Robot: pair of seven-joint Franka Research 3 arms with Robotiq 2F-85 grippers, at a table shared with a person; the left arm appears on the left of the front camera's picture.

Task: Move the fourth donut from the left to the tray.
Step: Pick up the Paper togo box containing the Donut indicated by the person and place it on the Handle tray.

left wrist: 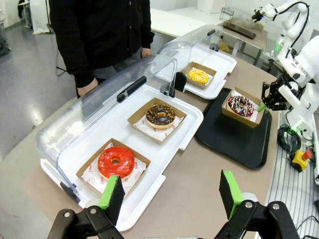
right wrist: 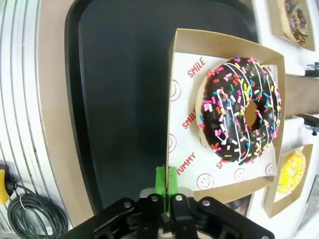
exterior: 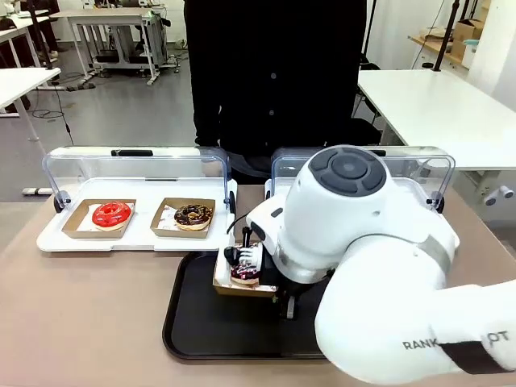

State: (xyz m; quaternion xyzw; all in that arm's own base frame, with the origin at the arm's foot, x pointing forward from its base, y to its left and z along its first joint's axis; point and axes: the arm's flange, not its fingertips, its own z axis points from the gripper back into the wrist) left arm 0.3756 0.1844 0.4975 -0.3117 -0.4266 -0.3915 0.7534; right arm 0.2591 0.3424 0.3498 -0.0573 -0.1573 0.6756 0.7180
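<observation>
- On the table (left wrist: 199,199) sit four donuts, each in its own brown box.
- One donut is red (left wrist: 115,161), one is brown with pale specks (left wrist: 160,115), one is yellow (left wrist: 198,76), and the fourth donut (right wrist: 240,110) is dark with pink and white bits.
- Two white trays (left wrist: 149,149) with clear lids (left wrist: 99,104) stand side by side. The red and speckled donuts sit in one; the yellow donut sits in the other.
- One black tray (exterior: 193,322) lies in front of the white ones.
- The fourth donut is in its box (right wrist: 219,174), over the black tray, near the tray's far edge. I cannot tell if the box rests on the tray or is just above it.
- The right gripper (right wrist: 167,180) is squeezed tight on the edge of that box. Its green pads (right wrist: 161,179) pinch the cardboard wall.
- The left gripper (left wrist: 172,194) is wide open and holds nothing. It hangs over the table near the red donut's tray.
- One person (exterior: 274,72) in dark clothes stands at the far side of the table.
</observation>
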